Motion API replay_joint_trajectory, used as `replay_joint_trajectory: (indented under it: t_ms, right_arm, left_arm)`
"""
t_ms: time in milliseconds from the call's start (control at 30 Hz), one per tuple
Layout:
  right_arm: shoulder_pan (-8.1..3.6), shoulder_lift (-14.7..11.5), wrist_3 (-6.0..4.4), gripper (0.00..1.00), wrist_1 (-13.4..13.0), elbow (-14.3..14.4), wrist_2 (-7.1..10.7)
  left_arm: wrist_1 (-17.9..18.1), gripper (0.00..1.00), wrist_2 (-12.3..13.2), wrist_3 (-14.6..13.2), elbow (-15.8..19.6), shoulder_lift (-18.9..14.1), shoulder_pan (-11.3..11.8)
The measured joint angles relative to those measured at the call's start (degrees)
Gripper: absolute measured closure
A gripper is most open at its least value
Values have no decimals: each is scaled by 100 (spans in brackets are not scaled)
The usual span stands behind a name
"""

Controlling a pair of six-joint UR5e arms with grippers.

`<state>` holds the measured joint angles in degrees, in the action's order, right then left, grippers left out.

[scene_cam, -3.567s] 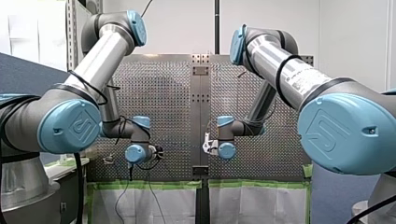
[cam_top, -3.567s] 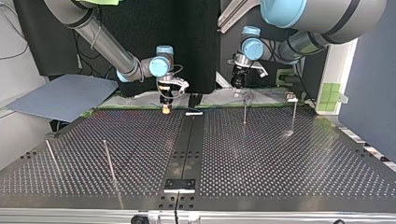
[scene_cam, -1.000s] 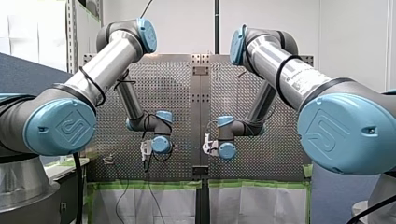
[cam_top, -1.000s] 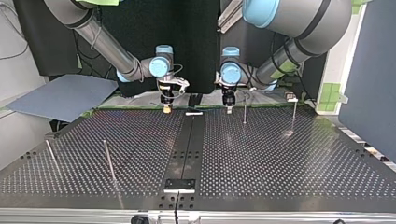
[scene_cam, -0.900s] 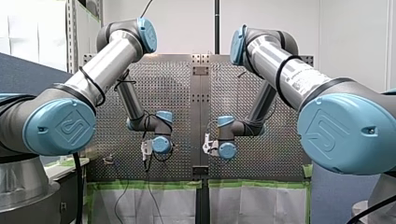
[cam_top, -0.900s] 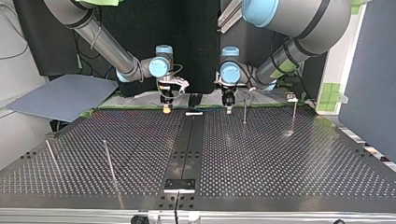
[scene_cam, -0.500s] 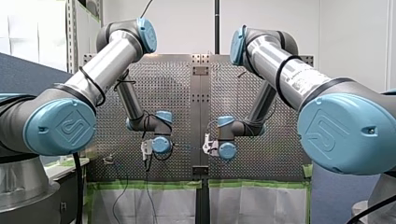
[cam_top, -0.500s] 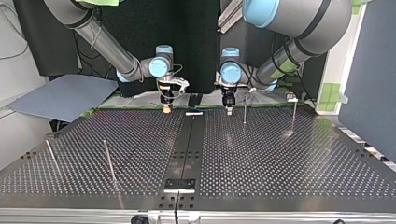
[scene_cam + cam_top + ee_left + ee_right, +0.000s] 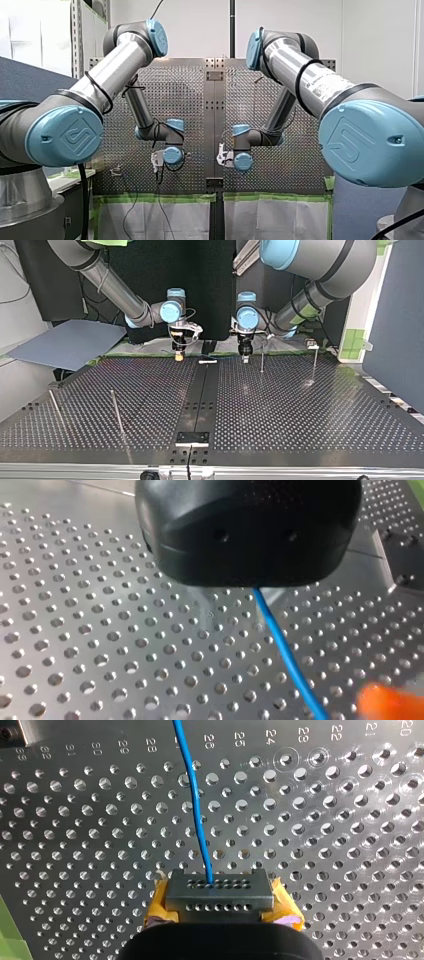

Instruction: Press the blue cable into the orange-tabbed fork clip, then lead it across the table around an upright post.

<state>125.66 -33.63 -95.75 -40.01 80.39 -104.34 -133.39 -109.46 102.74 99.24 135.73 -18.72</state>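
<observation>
1. Right wrist view: my right gripper has its jaws closed on the blue cable, with a yellow pad on either side. From the jaws the cable runs straight ahead, low over the counter. Its long axis is in line with the gripper's reach.
2. Left wrist view: the cable comes out from under my left gripper and slants away across the counter. The black housing hides the jaws, so I cannot tell how far open they are or whether they hold anything. Further along, just beside the cable, sits an orange blur. I take it for the clip's tab, though it is too soft to be sure.
3. Top view: both grippers hang tip-down in the upper middle of the frame, the right one left of centre and the left one right of centre. A small white piece, possibly the clip, lies on the counter between them. I cannot trace the cable here, but I judge it spans side to side from gripper to gripper. If so, the press goes straight down between them. The nearest upright post stands just beside my left gripper, so that arm is nearer for the routing.
4. Front view: the two grippers sit at about the same height in the lower middle of the frame, side by side across a gap. Nothing finer shows.
</observation>
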Motion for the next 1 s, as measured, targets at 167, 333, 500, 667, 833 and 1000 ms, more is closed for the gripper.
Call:
replay_joint_trajectory:
  t_ms: [167, 333, 500, 667, 833, 1000]
  right_arm:
    - [0, 0, 1, 100, 4, 0, 0]
    - [8, 0, 1, 100, 5, 0, 0]
    - [15, 0, 1, 100, 12, -19, 4]
    - [21, -2, 3, 100, 166, -144, -28]
    - [25, -55, 45, 100, 400, -297, -210]
    - [45, -272, 71, 100, 698, -334, -428]
  left_arm:
    - [-93, 100, -264, -95, 0, 0, -24]
    - [-137, 100, -517, -256, -1, 0, -27]
    - [-205, 100, -671, -295, -2, 0, -36]
    - [-355, 100, -713, -328, -38, -22, -66]
    - [-587, 100, -738, -379, -62, -203, -143]
    - [-868, 100, -743, -373, -65, -474, -261]
